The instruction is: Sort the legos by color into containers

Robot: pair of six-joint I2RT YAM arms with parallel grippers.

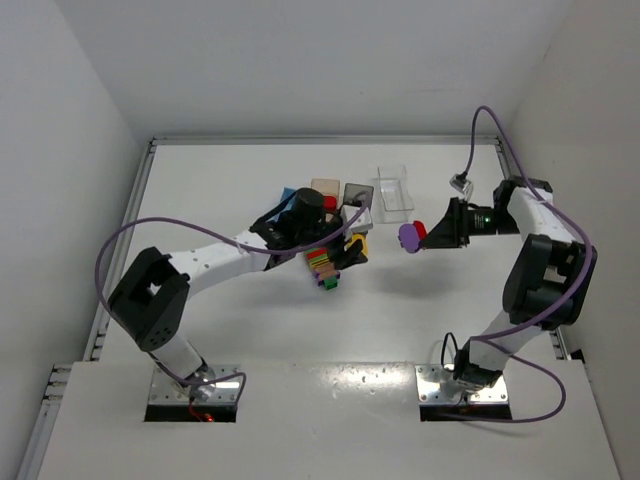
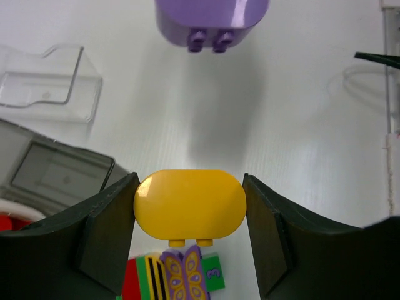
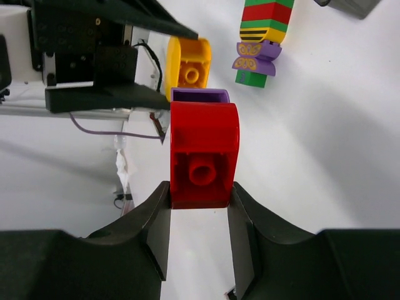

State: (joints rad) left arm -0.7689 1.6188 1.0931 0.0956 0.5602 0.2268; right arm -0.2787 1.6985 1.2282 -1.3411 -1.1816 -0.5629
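Observation:
My left gripper (image 1: 352,247) (image 2: 190,190) is shut on a rounded yellow lego (image 2: 190,203) (image 1: 357,244), held above the table. Just below it lies a multicoloured striped stack (image 1: 322,268) (image 2: 175,278) with a purple butterfly piece. My right gripper (image 1: 428,234) (image 3: 199,194) is shut on a red lego (image 3: 204,153) (image 1: 420,229) with a purple lego (image 3: 200,95) (image 1: 408,238) (image 2: 211,22) joined to its far end. The two held pieces face each other, a short gap apart. The yellow lego also shows in the right wrist view (image 3: 187,62), as does the stack (image 3: 262,37).
Four bins stand in a row behind the left gripper: light blue (image 1: 288,194), pale orange (image 1: 324,186) with something red in it (image 1: 330,203), dark grey (image 1: 358,193) (image 2: 56,169) and clear (image 1: 395,190) (image 2: 47,78). Walls enclose the table at left, back and right.

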